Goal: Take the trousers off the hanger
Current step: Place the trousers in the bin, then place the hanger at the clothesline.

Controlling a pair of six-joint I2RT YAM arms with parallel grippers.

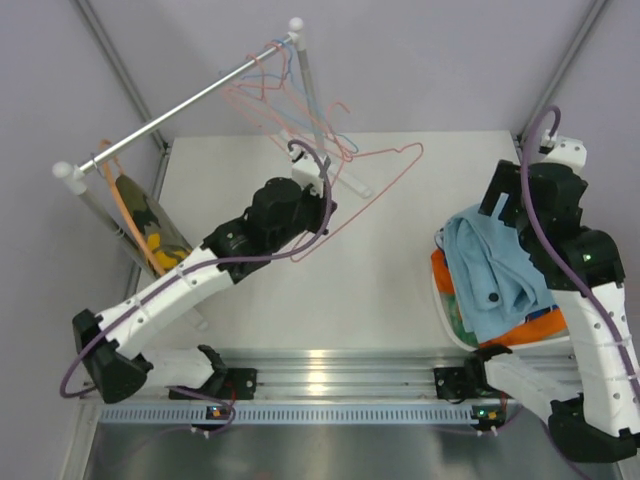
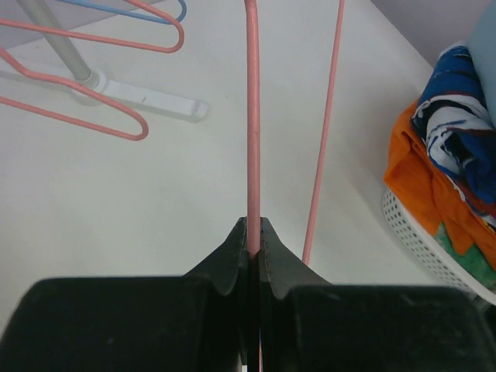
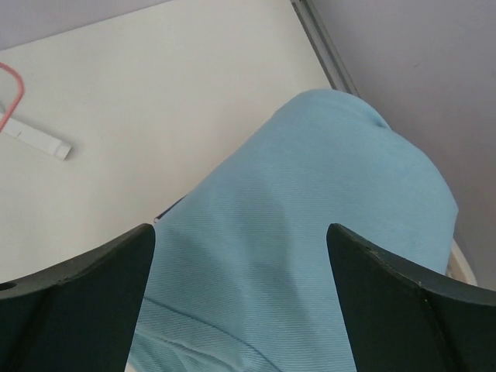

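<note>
My left gripper (image 2: 253, 231) is shut on the wire of a bare pink hanger (image 2: 252, 116) and holds it over the table's middle (image 1: 322, 203). Olive camouflage trousers (image 1: 150, 228) with yellow hang on an orange hanger at the left end of the rail (image 1: 180, 105). Light blue trousers (image 1: 495, 265) lie on top of a pile in the white basket (image 1: 443, 305) on the right. Orange (image 2: 422, 194), blue-and-white patterned (image 2: 457, 124) and green trousers lie under them. My right gripper (image 3: 240, 232) stands open just above the light blue trousers (image 3: 310, 232), with nothing pinched between its fingers.
Several empty pink and blue wire hangers (image 1: 290, 95) hang bunched at the rail's right end, by the upright post (image 1: 312, 100) and its white foot (image 2: 147, 97). The table's right edge and a wall (image 3: 403, 70) lie close beside the basket.
</note>
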